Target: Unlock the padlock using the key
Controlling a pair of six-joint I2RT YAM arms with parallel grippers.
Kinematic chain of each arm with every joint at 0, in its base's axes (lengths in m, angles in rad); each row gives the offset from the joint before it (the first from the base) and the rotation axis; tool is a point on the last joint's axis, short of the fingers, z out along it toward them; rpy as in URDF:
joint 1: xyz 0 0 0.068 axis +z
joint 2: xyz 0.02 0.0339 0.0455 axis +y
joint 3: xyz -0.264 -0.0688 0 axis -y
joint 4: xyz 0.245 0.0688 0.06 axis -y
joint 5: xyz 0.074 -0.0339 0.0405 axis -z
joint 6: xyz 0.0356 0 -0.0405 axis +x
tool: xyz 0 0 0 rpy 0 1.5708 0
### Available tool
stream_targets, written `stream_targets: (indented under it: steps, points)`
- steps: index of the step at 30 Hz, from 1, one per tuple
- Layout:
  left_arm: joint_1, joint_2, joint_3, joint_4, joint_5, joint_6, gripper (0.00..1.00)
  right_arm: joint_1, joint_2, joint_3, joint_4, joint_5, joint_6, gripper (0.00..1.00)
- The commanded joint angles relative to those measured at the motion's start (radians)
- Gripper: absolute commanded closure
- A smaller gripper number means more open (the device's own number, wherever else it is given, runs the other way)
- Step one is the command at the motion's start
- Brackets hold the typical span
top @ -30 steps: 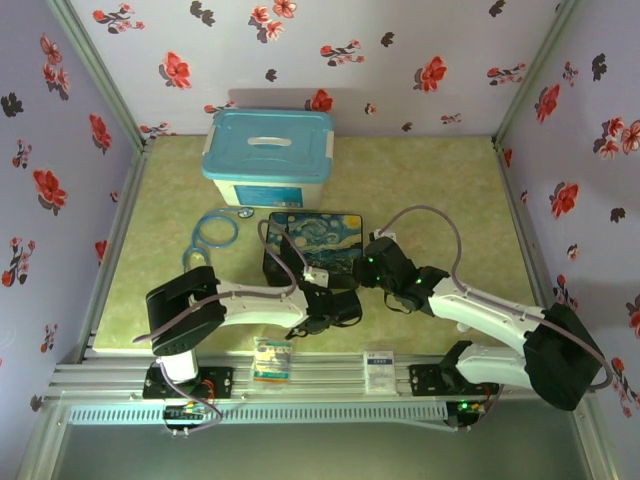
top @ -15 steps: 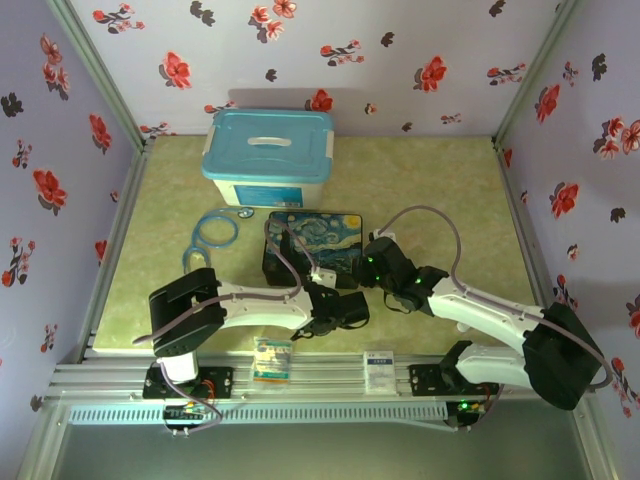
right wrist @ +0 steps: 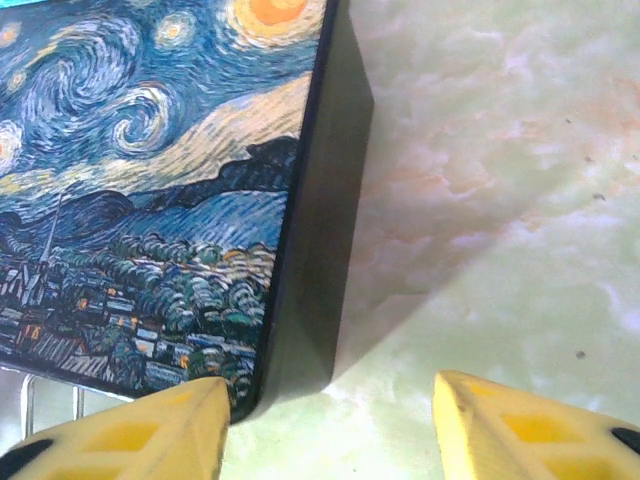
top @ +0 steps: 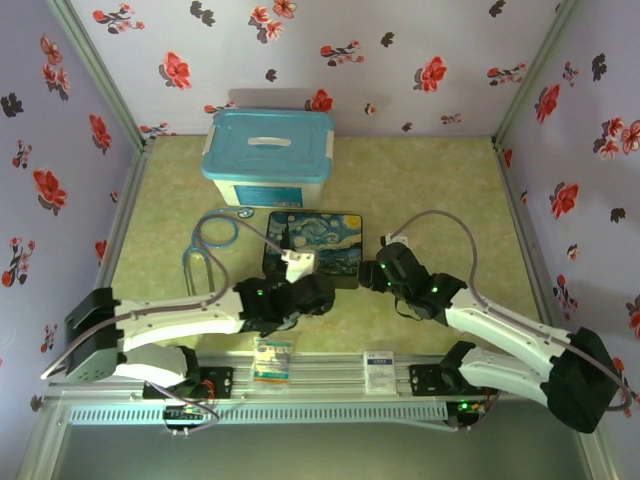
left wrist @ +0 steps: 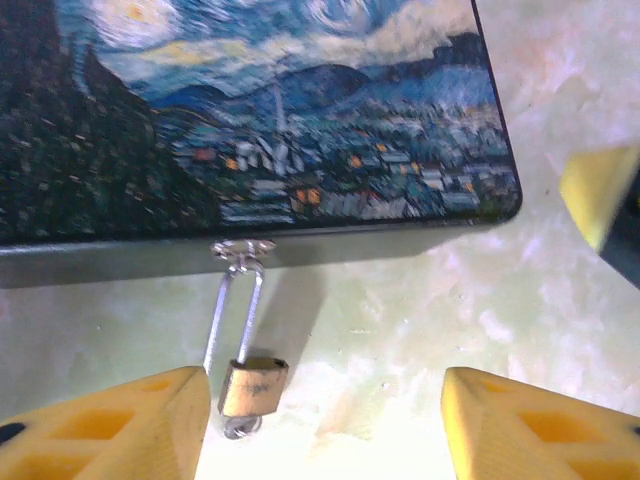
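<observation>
Top view: left pincer [top: 320,291] and right pincer [top: 369,276] flank the box [top: 315,240] at its near edge, mid-frame, to work the lock together; left wrist view: left pincer spread wide, empty; padlock [left wrist: 252,385] lies lower left on the surface [left wrist: 400,320], shackle [left wrist: 235,310] through the clasp [left wrist: 243,248], beside one finger [left wrist: 110,430]; right wrist view: right pincer open, empty, at the box corner.
</observation>
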Motion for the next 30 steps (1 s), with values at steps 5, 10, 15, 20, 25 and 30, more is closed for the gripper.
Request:
stream_targets:
  steps: [5, 10, 15, 20, 25, 30]
  points:
    - [0.054, -0.133, -0.159, 0.049, 0.001, 0.035, 0.27, 0.058, -0.096, -0.001, -0.143, -0.070, 0.073, 0.12]
    - [0.181, -0.278, -0.218, 0.069, 0.049, 0.077, 0.26, 0.253, -0.059, 0.002, -0.136, 0.076, 0.216, 0.14]
    - [0.281, -0.370, -0.244, 0.083, 0.056, 0.140, 0.26, 0.346, 0.128, 0.018, 0.025, 0.116, 0.296, 0.21]
    - [0.316, -0.396, -0.295, 0.103, 0.074, 0.142, 0.26, 0.394, 0.290, 0.060, 0.169, 0.109, 0.363, 0.24]
    - [0.331, -0.426, -0.359, 0.133, 0.102, 0.132, 0.26, 0.452, 0.418, 0.122, 0.172, 0.155, 0.440, 0.27]
    - [0.357, -0.493, -0.399, 0.158, 0.112, 0.147, 0.27, 0.488, 0.521, 0.218, 0.107, 0.172, 0.515, 0.27]
